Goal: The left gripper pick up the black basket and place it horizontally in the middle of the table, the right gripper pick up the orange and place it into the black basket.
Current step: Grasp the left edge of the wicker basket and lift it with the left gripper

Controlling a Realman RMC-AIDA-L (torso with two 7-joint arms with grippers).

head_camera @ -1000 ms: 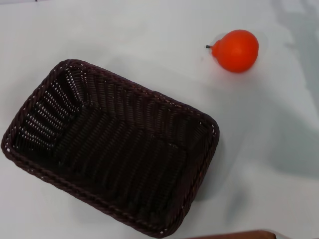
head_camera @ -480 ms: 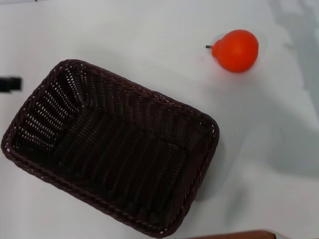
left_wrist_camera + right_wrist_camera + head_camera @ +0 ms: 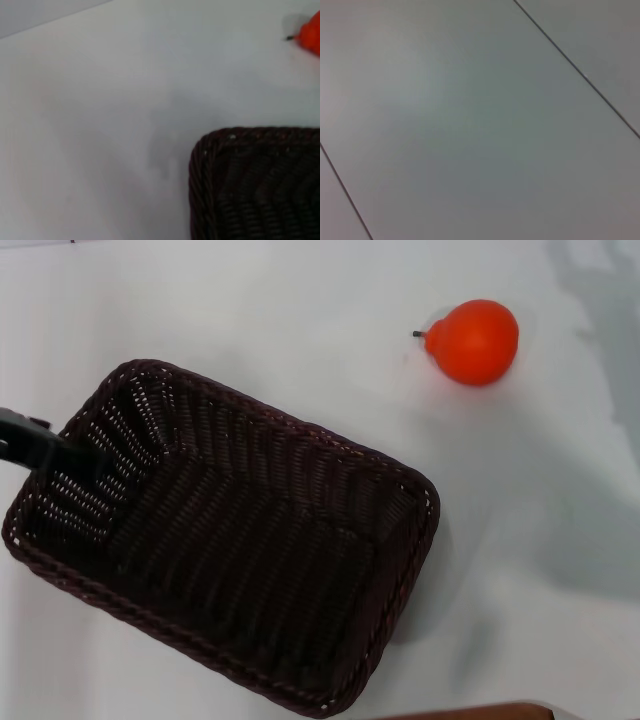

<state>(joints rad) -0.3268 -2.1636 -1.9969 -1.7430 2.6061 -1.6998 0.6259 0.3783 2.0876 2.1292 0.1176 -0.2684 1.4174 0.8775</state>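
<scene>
The black basket (image 3: 250, 540) lies on the white table (image 3: 250, 310) at the left and middle of the head view, turned at a slant, open side up and empty. Its corner also shows in the left wrist view (image 3: 250, 185). The orange (image 3: 476, 341) lies on the table beyond the basket to the right, stem pointing left; its edge shows in the left wrist view (image 3: 312, 37). My left gripper (image 3: 45, 445) reaches in from the left edge, its black tip over the basket's left end rim. My right gripper is out of view.
A brown edge (image 3: 470, 710) shows at the bottom of the head view. Bare table lies around the orange and to the basket's right. The right wrist view shows only a plain grey surface (image 3: 480, 120) with thin dark lines.
My left gripper has come in from the left edge and moved right, reaching over the basket's left end. The basket and the orange have not moved.
</scene>
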